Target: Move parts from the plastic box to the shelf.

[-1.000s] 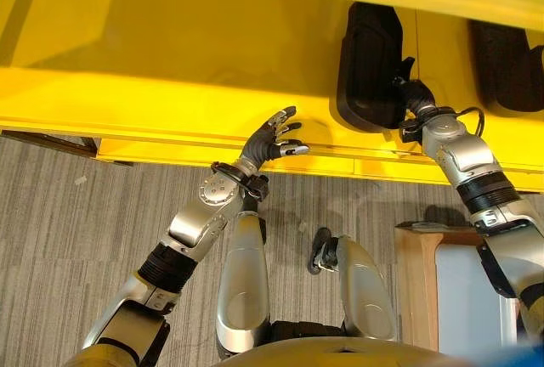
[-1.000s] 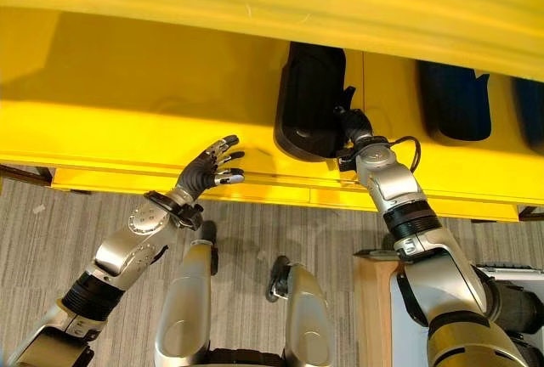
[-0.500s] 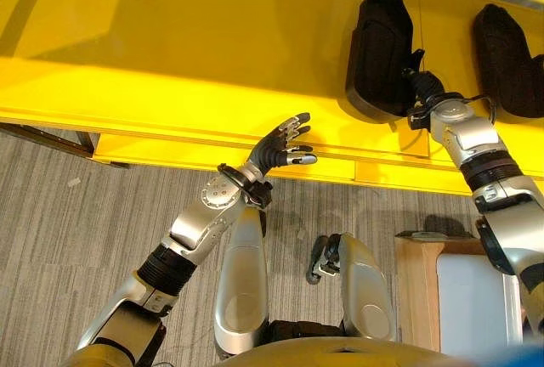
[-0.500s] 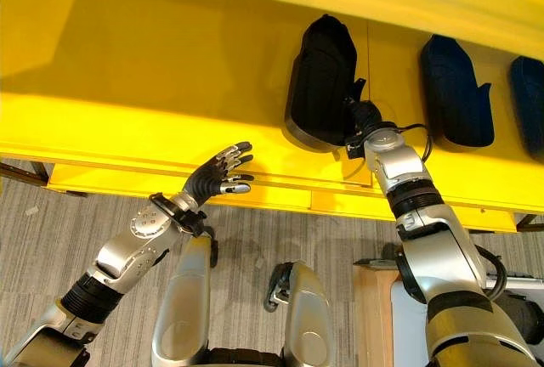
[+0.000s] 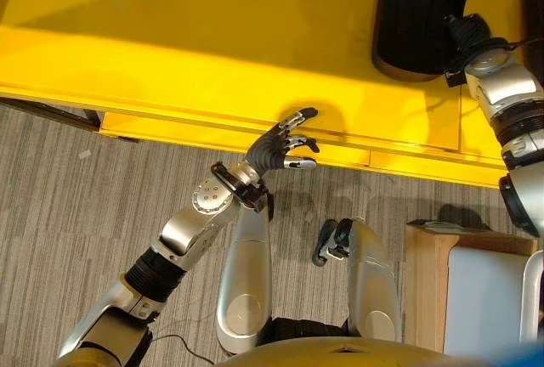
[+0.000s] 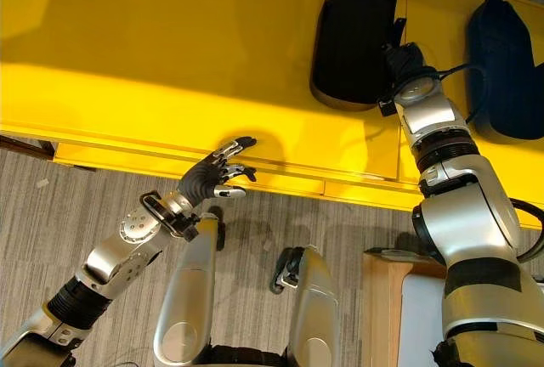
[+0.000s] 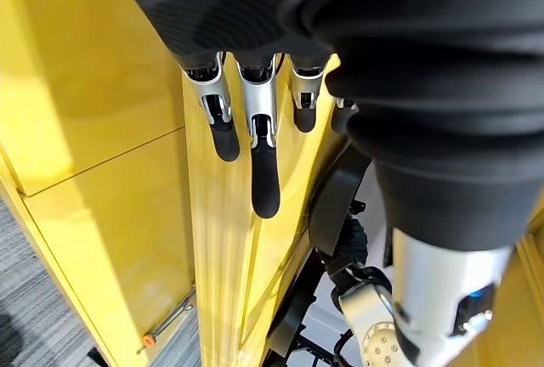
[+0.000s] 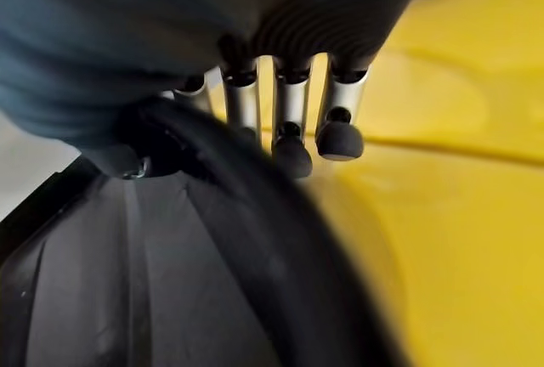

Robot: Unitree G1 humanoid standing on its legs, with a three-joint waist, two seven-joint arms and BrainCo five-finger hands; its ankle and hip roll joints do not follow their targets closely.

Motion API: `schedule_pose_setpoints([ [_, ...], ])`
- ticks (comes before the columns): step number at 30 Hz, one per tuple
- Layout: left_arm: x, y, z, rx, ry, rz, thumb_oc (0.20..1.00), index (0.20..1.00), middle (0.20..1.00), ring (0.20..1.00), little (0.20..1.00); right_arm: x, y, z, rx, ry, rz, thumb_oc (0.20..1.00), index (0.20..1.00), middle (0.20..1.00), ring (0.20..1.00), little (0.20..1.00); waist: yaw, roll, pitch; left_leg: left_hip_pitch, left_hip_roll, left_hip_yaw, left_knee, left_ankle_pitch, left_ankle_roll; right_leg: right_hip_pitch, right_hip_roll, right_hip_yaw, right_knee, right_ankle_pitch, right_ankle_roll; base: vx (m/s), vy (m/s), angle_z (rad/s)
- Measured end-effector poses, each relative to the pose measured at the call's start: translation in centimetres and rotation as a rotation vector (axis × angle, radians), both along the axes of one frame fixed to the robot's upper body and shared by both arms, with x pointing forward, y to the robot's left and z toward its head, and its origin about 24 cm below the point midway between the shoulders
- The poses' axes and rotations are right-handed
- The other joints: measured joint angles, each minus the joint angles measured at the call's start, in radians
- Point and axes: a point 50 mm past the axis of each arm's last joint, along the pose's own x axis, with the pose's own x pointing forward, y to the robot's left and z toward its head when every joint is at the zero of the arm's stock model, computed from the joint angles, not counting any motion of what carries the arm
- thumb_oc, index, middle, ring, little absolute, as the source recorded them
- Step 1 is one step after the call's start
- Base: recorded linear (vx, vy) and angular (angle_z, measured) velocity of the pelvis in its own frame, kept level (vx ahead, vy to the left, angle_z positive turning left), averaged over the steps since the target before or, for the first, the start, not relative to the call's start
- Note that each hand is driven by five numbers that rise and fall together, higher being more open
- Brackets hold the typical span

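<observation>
Upper right of the frame: right hand [image 6: 399,61] grips the rim of a black moulded plastic part [image 6: 353,31] resting on the yellow shelf [image 6: 170,53]. Left hand [image 5: 280,146], fingers spread, holds nothing at the shelf edge. Risk: the part tips on release.

Bright yellow shelf [image 5: 212,53]; a black part [image 5: 415,19] at upper right, another [image 6: 503,70] perhaps dark navy; grey streaked carpet [image 5: 76,206] at lower left.
</observation>
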Motion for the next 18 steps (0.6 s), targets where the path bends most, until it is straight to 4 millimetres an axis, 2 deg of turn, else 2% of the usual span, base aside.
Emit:
schedule_pose_setpoints([
  [8,-0.3,0.1,-0.1,-0.022,0.008,-0.019,1.0,1.0,1.0,1.0,1.0,-0.1,-0.3,1.0,-0.066,-0.025,-0.054,0.2,0.2,0.2,0.2,0.2,0.002,0.003,-0.001,-0.01,0.001,0.0,0.0,-0.003,0.003,-0.011,0.0,0.0,-0.001,0.0,0.0,0.0,0.0,0.0],
  [18,-0.5,0.6,-0.1,-0.013,-0.01,-0.025,1.0,1.0,1.0,1.0,1.0,-0.1,-0.5,1.3,-0.066,-0.024,-0.065,0.2,0.2,0.2,0.2,0.2,0.006,0.013,-0.001,-0.018,0.001,0.0,0.0,-0.003,0.0,-0.017,0.002,0.0,-0.005,0.0,0.0,0.01,-0.004,0.0],
])
